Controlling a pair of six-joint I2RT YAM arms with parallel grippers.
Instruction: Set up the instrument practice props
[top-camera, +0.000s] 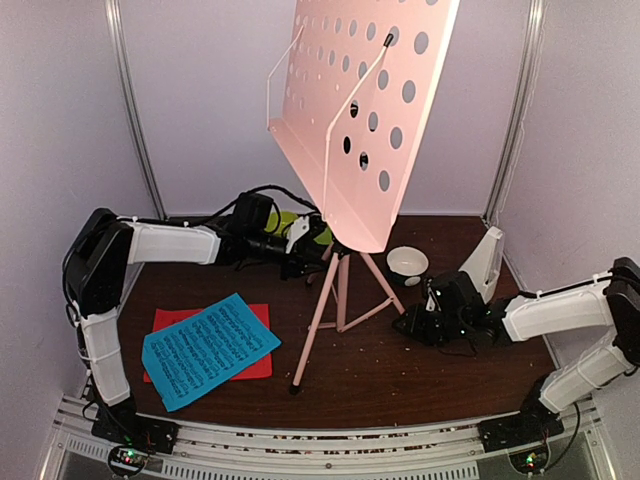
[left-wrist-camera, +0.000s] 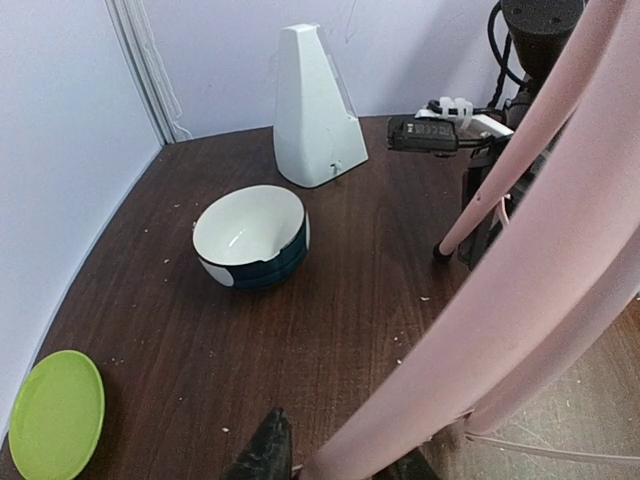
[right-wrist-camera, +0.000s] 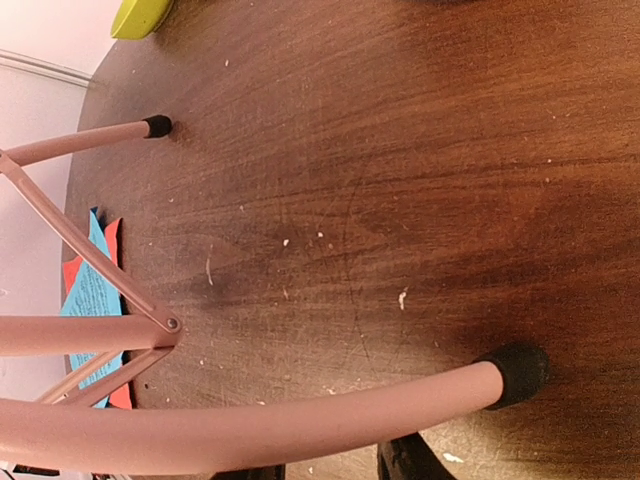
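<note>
Stand: pale pink tripod music stand with hole-dotted desk (top-camera: 345, 205) stood upright mid-worktop on the dark wooden table (top-camera: 400, 385), with the desk tilted.
Left gripper (top-camera: 305, 255): closing on one of the stand's pink tripod legs, below the hub, with fingers (left-wrist-camera: 265, 450) on either side.
Right gripper (top-camera: 415, 322): low beside the stand's right foot; jaws slightly apart, holding nothing.
Sheets: blue music sheet (top-camera: 208, 348) lay askew on top of the red music sheet (top-camera: 258, 366), flat, towards the near-left corner.
Metronome: small white pyramid metronome (top-camera: 484, 262) stood upright in the far-right corner.
Other: white bowl with dark base (top-camera: 407, 262) sat between stand and metronome; lime green plate (left-wrist-camera: 55, 410) lay near the far edge.
</note>
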